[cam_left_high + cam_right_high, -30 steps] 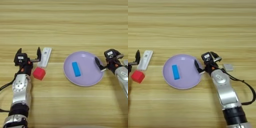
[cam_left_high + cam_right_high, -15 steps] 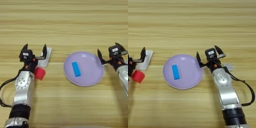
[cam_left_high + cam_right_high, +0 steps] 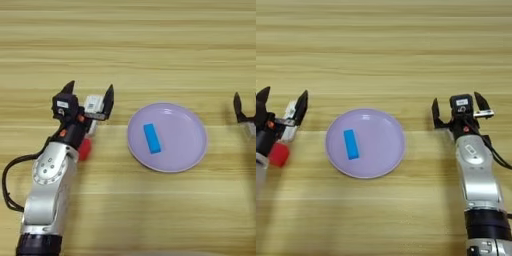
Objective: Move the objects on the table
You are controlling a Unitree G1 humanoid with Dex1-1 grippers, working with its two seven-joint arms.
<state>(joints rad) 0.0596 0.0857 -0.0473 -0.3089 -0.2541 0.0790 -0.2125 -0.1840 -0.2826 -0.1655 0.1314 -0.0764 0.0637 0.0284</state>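
Light yellowish wooden surface (image 3: 150, 50) with long horizontal grain streaks, seen from above.

Nearest, at the lower left: silver forearm of the left arm, rising from the bottom edge toward the middle of the picture. At the lower right: the right arm's silver forearm, likewise reaching up from the bottom edge.

Further in, at centre: lilac plate (image 3: 185, 150), round and shallow, flat on the wood. Inside it, left of its middle: small bright-blue rectangular bar (image 3: 152, 138), lying flat, long side running near to far and slightly slanted.

Left of the plate and apart from it: small red cube (image 3: 278, 155) on the wood, partly hidden behind the left wrist, just beside the arm.

Above the cube: left pincer (image 3: 89, 95), two black fingers spread wide, tips pointing away from the robot. Between and behind those fingers: small white rectangular object (image 3: 93, 105), possibly a little device, too blurred to name; contact with the fingers cannot be told.

Right of the plate, near its rim but clear of it: right pincer (image 3: 458, 104), black fingers spread wide and holding nothing, tips pointing to the far side.

Beyond both pincers: bare wood to the top edge.
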